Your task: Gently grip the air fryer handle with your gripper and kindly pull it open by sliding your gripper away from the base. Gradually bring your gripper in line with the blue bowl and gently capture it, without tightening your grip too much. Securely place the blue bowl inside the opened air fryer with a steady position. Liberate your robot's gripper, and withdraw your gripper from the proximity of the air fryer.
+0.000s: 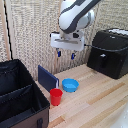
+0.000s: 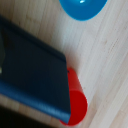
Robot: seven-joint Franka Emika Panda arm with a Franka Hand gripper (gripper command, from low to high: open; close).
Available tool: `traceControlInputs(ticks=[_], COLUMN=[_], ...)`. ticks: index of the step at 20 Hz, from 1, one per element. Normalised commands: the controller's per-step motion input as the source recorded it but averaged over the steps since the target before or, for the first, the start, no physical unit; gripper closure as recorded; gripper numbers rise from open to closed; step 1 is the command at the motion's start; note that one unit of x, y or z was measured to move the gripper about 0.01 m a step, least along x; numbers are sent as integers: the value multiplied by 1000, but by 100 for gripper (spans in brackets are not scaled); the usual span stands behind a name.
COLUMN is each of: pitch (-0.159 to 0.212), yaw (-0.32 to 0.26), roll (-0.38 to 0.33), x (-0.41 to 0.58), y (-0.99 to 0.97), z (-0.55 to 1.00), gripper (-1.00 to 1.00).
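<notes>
Here the gripper (image 1: 66, 54) hung in the upper centre of the exterior view, its two dark fingers (image 1: 59, 52) spread apart and holding nothing. Directly below it, on the wooden table (image 1: 100, 100), sat the blue bowl (image 1: 70, 85) — just beside the red cup (image 1: 56, 96) and the dark-blue board (image 1: 47, 78). The air fryer (image 1: 111, 52) stood at the right edge, drawer shut, its handle (image 1: 102, 58) facing forward. A black fabric case (image 1: 20, 97) occupied the lower left.
</notes>
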Motion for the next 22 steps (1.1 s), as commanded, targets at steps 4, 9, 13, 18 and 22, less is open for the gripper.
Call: traceControlInputs(ticks=[4, 9, 13, 18, 22], pitch=[0, -2, 0, -9, -34], yaw=[-50, -1, 0, 0, 13], roll=[-375, -375, -375, -375, -375], x=[9, 0, 0, 0, 0], y=[-4, -31, -100, -184, -257], z=[-2, -18, -50, -83, -124], gripper=[-100, -100, -100, -100, -100])
